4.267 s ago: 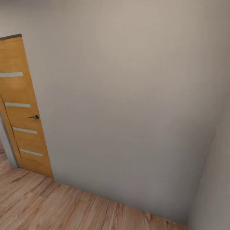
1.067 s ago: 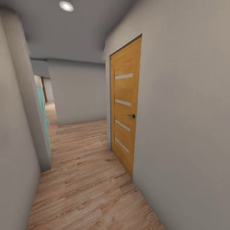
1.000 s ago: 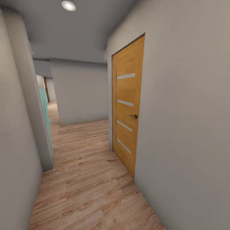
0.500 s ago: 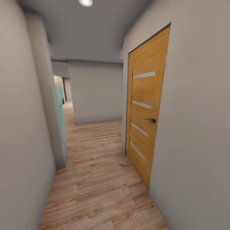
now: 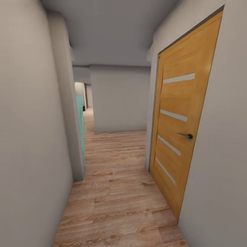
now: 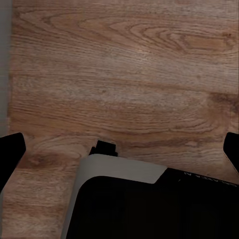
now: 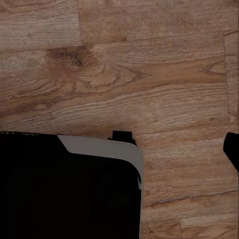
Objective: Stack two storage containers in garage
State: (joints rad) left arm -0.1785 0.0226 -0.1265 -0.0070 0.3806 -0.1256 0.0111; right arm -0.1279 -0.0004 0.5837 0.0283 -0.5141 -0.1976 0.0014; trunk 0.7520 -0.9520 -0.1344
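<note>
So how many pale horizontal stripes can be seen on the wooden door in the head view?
4, all on the wooden door at the right wall, one above another from upper part to lower part. None seems hidden.

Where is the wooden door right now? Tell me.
In the head view the wooden door is on the right side of the corridor, shut in the grey wall, its foot meeting the wood-plank floor.

You have light wood-plank flooring point(image 5: 113, 192) running from the bottom of the head frame up the corridor toward the centre, planks laid crosswise. In both wrist frames the same flooring point(image 6: 124, 74) spans the upper half, and the robot's dark, pale-edged base point(image 7: 69, 189) stands on it below.
</note>
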